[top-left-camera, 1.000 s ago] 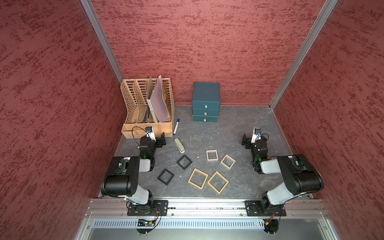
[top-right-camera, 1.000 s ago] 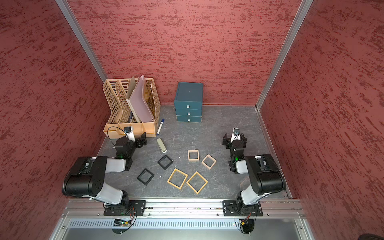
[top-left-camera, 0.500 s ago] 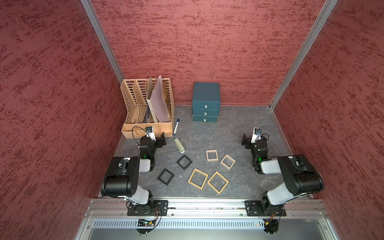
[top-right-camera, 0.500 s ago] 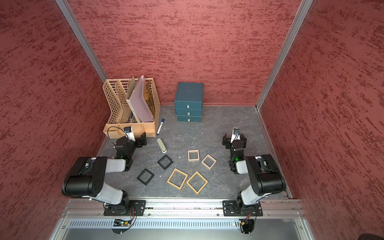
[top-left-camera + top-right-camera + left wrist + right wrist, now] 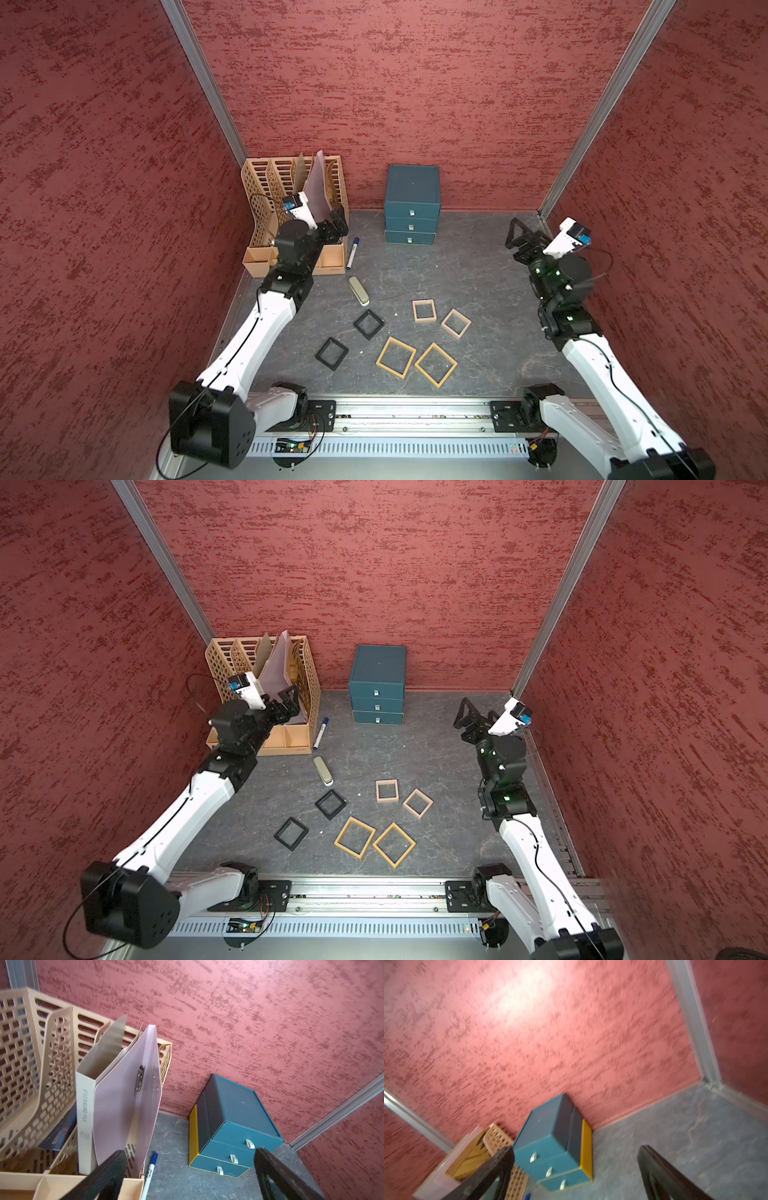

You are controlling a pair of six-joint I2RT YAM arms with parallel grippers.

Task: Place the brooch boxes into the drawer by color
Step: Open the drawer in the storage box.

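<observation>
Field notes, clock directions as read in both top views, with 12 o'clock at the back wall.

We are logging the dark teal 3-drawer chest [image 5: 411,189] sitting at 12 o'clock on the grey tabletop [image 5: 478,291], backing against the red wall. All 3 drawers are sitting shut, their silver pulls facing 6 o'clock. In the wrist views its lowest tier is showing a yellow side.

All 6 boxes are lying flat around the table's centre, well apart from the chest.
- The 2 black brooch boxes [image 5: 368,324] [image 5: 332,353] are lying at 8 o'clock of the group, apart from each other.
- The 2 pale beige brooch boxes [image 5: 424,311] [image 5: 456,323] are lying at 1 o'clock, just beside each other.
- The 2 tan brooch boxes [image 5: 396,358] [image 5: 436,365] are lying at 6 o'clock, corners nearly meeting. We cannot tell whether they are touching.

A grey-green eraser-like block [image 5: 358,291] is lying just beside the farther black box, at its 11 o'clock. A blue-capped marker pen [image 5: 352,251] is lying beside the beige slotted file rack [image 5: 266,195], which is standing at 10 o'clock and holding a pale pink folder [image 5: 124,1105].

The left gripper [image 5: 337,222] is hovering over the rack's front, its fingers [image 5: 108,1174] standing wide apart and holding nothing. The right gripper [image 5: 521,237] is hanging at 3 o'clock near the side wall, its fingers [image 5: 496,1167] also spread and empty. That wrist view is blurring.
</observation>
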